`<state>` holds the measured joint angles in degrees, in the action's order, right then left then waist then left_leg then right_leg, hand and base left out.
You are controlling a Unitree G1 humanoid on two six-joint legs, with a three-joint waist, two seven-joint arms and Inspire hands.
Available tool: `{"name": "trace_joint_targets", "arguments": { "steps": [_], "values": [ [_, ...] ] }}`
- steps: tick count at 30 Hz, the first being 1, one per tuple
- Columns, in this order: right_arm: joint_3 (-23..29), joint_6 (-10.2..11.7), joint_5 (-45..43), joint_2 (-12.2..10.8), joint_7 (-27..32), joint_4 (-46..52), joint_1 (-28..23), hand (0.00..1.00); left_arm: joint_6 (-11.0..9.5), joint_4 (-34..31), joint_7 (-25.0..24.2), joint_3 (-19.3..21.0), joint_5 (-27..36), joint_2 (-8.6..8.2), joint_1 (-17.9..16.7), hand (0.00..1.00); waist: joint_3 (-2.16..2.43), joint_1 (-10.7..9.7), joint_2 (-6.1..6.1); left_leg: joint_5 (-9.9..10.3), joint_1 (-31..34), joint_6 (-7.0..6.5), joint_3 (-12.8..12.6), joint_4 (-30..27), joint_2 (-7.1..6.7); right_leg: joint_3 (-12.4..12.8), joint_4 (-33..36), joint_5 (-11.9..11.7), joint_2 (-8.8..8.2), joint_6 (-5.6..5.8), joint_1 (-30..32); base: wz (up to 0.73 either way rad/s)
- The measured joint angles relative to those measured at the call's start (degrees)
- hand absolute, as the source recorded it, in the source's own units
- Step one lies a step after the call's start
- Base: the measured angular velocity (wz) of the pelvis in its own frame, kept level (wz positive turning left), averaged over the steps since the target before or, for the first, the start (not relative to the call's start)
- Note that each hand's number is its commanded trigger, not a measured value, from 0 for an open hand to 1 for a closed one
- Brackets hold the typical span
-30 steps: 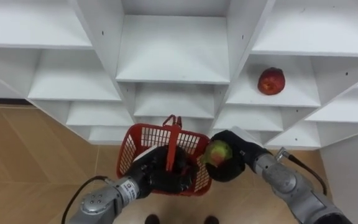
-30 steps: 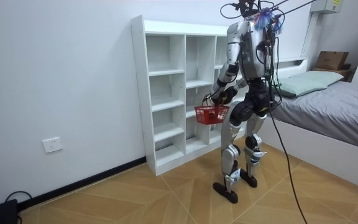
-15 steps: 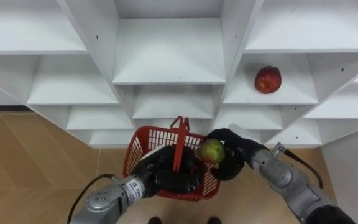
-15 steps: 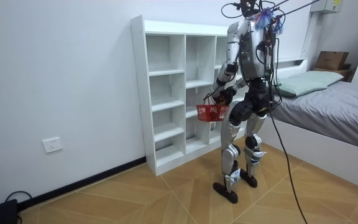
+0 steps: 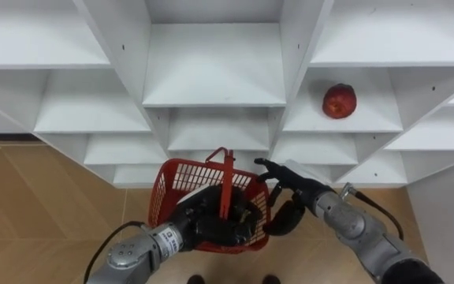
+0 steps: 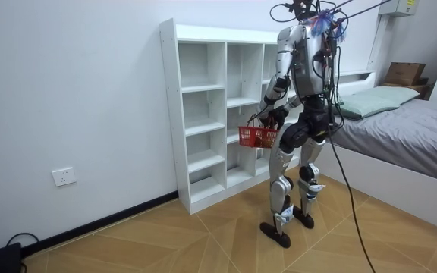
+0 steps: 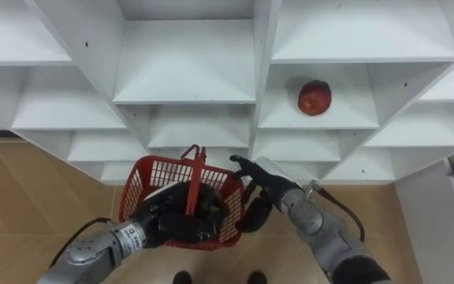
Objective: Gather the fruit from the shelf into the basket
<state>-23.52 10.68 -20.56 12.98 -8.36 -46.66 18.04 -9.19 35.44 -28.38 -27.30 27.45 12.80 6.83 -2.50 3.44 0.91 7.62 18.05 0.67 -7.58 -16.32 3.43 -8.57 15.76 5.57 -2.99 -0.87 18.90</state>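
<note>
Robot stands upright, close in, facing the white closet; the room view has both arms held forward at about waist height. Left hand: fingers closed round the upright handle of the red basket, carrying it. Right hand: fingers spread wide, holding nothing, at the basket's right rim. Cannot tell whether it is touching the rim or just beside it. Basket interior is mostly masked by the left hand and the mesh, so what it already holds cannot be read. One red fruit sits on a shelf up and to the right of the right hand, well apart from it and alone in its compartment. The other compartments in sight look bare. Judgement on progress: partway at best. The basket is in hand and the right hand is free, but at least this one fruit is not yet collected. Left to do: reach up-right to the fruit, close round it, bring it down-left over the basket, let go. The lowest shelves lie hidden beneath the basket and arms, so more fruit there cannot be ruled out.
</note>
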Motion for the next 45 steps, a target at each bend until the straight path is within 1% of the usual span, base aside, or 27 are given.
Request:
{"name": "trace_joint_targets", "arguments": {
  "steps": [15, 23, 28, 31, 34, 35, 36, 40, 41, 42, 43, 44, 45],
  "values": [
    [0.00, 0.50, 0.04, -0.01, 0.13, -0.56, -0.01, 0.00, 0.00, -0.01, -0.06, 0.10, 0.00, -0.02, 0.02, 1.00, 0.00, 0.02, 0.00, 0.00, 0.02, 0.00, 0.02, 0.02, 0.02, 0.00, -0.05, -0.01, 0.04, 0.01, -0.03, 0.00],
    [0.01, 0.85, 0.49, -0.01, 0.20, -0.93, -0.01, 0.00, -0.01, -0.01, 0.00, 0.12, -0.09, 0.26, 0.02, 1.00, 0.00, -0.04, 0.02, 0.00, -0.24, 0.00, 0.13, 0.04, 0.02, -0.04, -0.23, 0.01, 0.13, 0.03, -0.45, 0.00],
    [0.06, 1.09, 2.52, 0.02, 0.39, -0.64, -0.04, 0.00, -0.03, -0.04, 0.79, 0.35, -0.18, 0.44, 0.02, 1.00, 0.03, -0.13, 0.05, 0.01, -0.12, 0.01, 0.19, 0.10, 0.02, -0.65, -0.20, 0.03, 0.08, 0.07, -0.33, 0.00],
    [0.09, 1.27, 2.85, 0.35, 0.86, -0.20, -0.15, 0.00, -0.03, -0.04, 1.15, 1.34, -1.65, 0.53, -0.05, 1.00, 0.09, -0.13, 0.01, 0.01, -0.09, 0.01, 0.22, 0.13, 0.05, -0.94, -0.38, -0.03, 0.02, 0.02, -0.43, 0.00],
    [0.12, 1.33, 4.68, 0.44, 2.21, -0.20, -1.42, 0.00, -0.03, -0.01, 2.62, 1.66, -2.83, 1.07, -0.48, 1.00, 0.19, -0.11, -0.04, 0.01, -0.72, 0.01, 0.13, 0.14, 0.06, -0.92, -0.76, -0.08, 0.07, 0.02, -1.21, -0.01],
    [0.66, 1.33, 5.09, 0.47, 2.51, 0.27, -2.39, 0.00, -0.03, -0.01, 3.15, 2.07, -3.38, 1.16, -0.98, 1.00, 0.33, -0.15, -0.13, 0.01, -1.05, 0.01, 0.00, 0.21, 0.04, -0.82, -0.90, -0.07, 0.07, 0.04, -1.51, -0.08],
    [1.21, 1.45, 5.78, 0.49, 2.59, 0.54, -3.19, 0.00, -0.03, -0.01, 3.27, 2.66, -3.57, 1.38, -1.67, 1.00, 0.37, -0.24, -0.19, 0.01, -1.66, 0.01, -0.19, 0.57, 0.04, -0.72, -0.96, -0.06, 0.08, 0.05, -1.84, -0.07],
    [2.95, 1.80, 7.74, 0.99, 3.73, 0.65, -5.27, 0.00, -0.03, 0.13, 4.24, 3.29, -4.99, 2.02, -3.51, 1.00, 0.75, -0.38, -0.51, 0.01, -3.49, 0.02, -0.78, 1.71, 0.01, -0.15, -1.17, -0.05, 0.18, 0.07, -2.90, -0.08],
    [3.76, 1.80, 7.81, 1.04, 4.21, 1.54, -6.36, 0.00, -0.03, 0.14, 4.29, 3.90, -6.20, 1.92, -4.42, 1.00, 1.14, -0.43, -0.65, 0.01, -4.04, 0.02, -1.08, 2.00, 0.01, 0.19, -1.35, -0.09, 0.25, 0.15, -3.28, -0.11],
    [4.84, 1.94, 7.99, 0.94, 4.92, 2.50, -7.70, 0.00, -0.02, 0.47, 4.28, 4.45, -7.47, 1.80, -5.00, 1.00, 1.30, -0.64, -0.83, 0.01, -4.87, 0.02, -1.12, 2.29, 0.01, 0.34, -1.83, -0.20, 0.36, 0.25, -4.17, -0.08],
    [4.95, 1.97, 8.39, 0.92, 5.32, 2.63, -8.27, 0.00, -0.02, 0.71, 4.32, 4.72, -8.09, 1.78, -5.43, 1.00, 1.70, -0.77, -0.87, 0.01, -5.31, 0.02, -1.18, 2.63, 0.01, 0.54, -2.12, -0.27, 0.48, 0.29, -4.53, -0.06],
    [5.28, 1.93, 9.12, 0.90, 5.88, 3.16, -9.19, 0.00, -0.02, 0.88, 4.43, 5.53, -9.03, 1.81, -6.58, 1.00, 2.23, -1.15, -0.81, 0.00, -6.06, 0.03, -1.57, 2.99, 0.01, 0.74, -2.23, -0.27, 0.50, 0.33, -5.09, -0.15],
    [6.24, 1.94, 9.27, 0.88, 6.30, 4.70, -10.18, 0.00, -0.02, 0.89, 4.82, 7.08, -9.82, 1.56, -7.94, 1.00, 2.38, -1.44, -0.79, 0.00, -7.00, 0.03, -2.19, 3.56, 0.00, 1.05, -2.22, -0.27, 0.50, 0.34, -5.49, -0.19]
  ]
}}
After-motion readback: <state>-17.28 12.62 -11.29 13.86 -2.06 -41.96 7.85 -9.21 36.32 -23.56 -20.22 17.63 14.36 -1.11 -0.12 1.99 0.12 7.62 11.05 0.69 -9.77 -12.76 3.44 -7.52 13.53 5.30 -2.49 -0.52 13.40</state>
